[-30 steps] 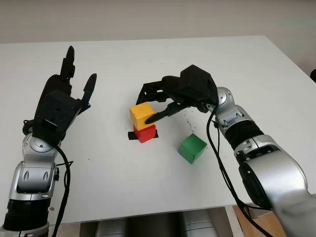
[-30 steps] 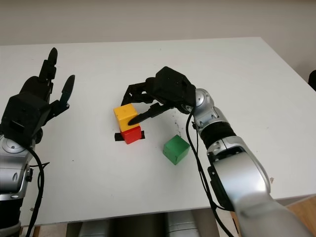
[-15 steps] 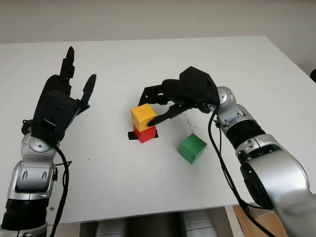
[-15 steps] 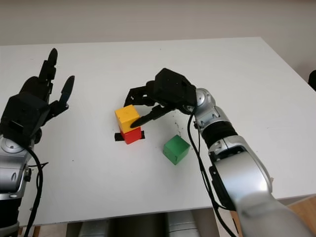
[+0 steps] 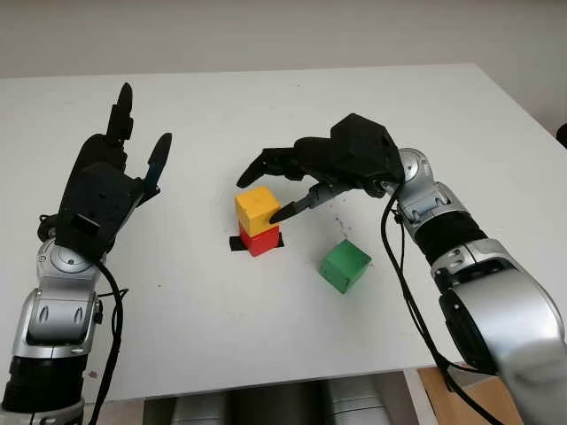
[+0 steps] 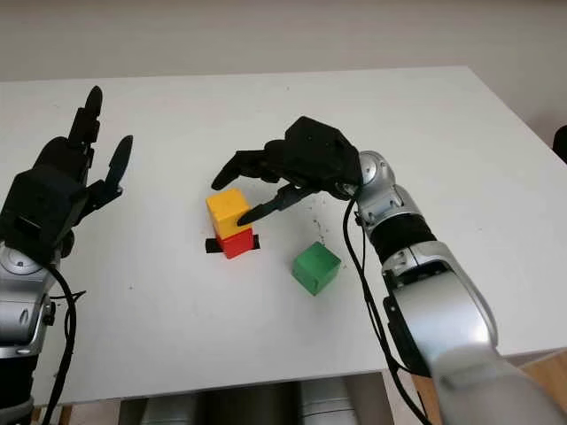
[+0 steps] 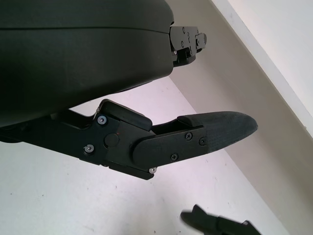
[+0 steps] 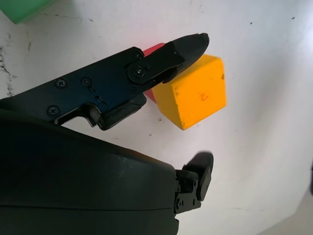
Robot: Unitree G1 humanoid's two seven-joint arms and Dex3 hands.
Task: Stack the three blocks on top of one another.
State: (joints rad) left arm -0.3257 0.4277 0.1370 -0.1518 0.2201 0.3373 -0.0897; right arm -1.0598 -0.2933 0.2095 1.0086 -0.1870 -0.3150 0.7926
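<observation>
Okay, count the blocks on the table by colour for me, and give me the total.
Yellow block: 1
Red block: 1
Green block: 1
Total: 3 blocks

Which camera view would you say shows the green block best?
The left eye view: the green block sits whole on the table, unobstructed. The right eye view shows it equally whole; the right wrist view catches one corner.
</observation>
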